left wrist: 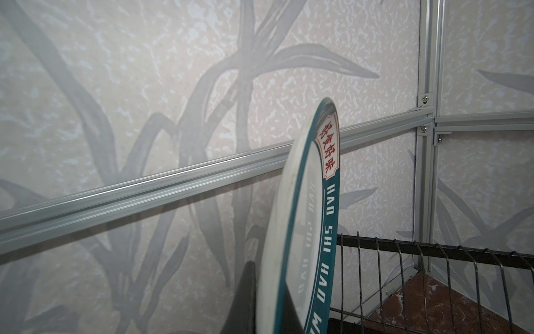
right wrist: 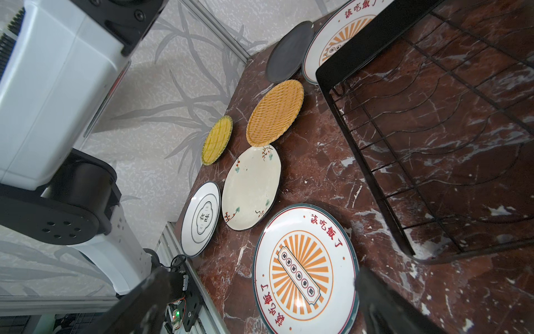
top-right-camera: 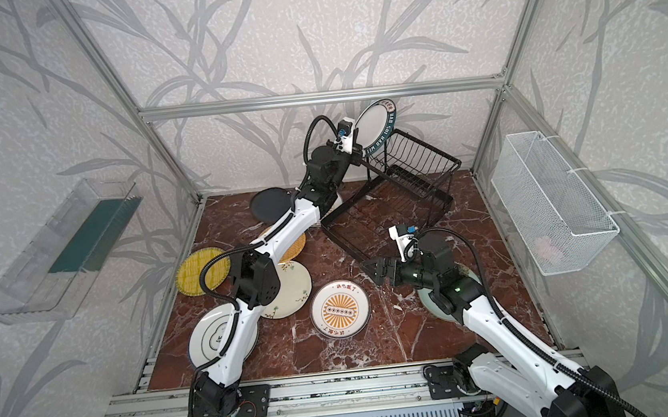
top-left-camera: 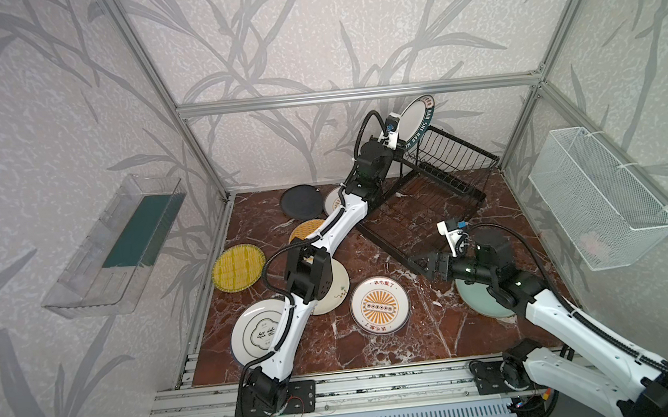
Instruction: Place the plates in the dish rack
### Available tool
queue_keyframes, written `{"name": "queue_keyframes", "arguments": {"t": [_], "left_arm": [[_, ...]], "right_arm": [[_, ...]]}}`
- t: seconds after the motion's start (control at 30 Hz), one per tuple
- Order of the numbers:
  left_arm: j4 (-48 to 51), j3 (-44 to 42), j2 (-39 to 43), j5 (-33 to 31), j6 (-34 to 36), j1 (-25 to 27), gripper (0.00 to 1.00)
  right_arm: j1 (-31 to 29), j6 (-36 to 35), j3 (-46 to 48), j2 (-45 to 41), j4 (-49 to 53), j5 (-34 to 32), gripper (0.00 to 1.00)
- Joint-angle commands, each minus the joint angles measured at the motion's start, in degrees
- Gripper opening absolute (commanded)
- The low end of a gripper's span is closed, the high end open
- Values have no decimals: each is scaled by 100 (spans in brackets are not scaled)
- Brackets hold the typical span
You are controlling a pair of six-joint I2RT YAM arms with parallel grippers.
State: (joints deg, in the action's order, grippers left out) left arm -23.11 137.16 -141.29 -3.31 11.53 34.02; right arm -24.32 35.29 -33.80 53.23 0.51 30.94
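Surface: red-brown marble tabletop [top-left-camera: 379, 347]. Walls: grey leaf wallpaper [top-left-camera: 307, 32] on an aluminium frame [top-left-camera: 354, 94]. Black wire dish rack [top-left-camera: 450, 152] stands at the back. Over its rear left corner the left gripper [top-left-camera: 401, 144] is clamped on the teal-rimmed plate [top-left-camera: 415, 120], held on edge. Just in front of the rack, the right gripper [top-left-camera: 421, 266] has its jaws apart. The sunburst plate [top-left-camera: 380, 306] and others lie flat, left of and before the rack.

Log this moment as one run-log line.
left gripper: shut on teal-rimmed plate, held on edge at dish rack | right gripper: open, empty | dish rack: no plate seated | other plates: flat on table
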Motion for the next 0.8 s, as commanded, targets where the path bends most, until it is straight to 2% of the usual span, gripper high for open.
{"name": "queue_keyframes", "arguments": {"t": [0.0, 0.3, 0.63, 0.77], "left_arm": [[-463, 366, -163, -88, 73, -2, 0], [-580, 1065, -767, -194, 260, 88, 0], [-740, 1409, -1139, -489, 358, 136, 0], [-804, 1410, -1212, -508, 376, 141, 5]], "right_arm": [[-23, -13, -153, 12, 35, 83, 99], [-13, -83, -226, -98, 378, 105, 99], [-18, -40, -293, -41, 486, 147, 99], [-12, -14, -279, -6, 468, 123, 99]]}}
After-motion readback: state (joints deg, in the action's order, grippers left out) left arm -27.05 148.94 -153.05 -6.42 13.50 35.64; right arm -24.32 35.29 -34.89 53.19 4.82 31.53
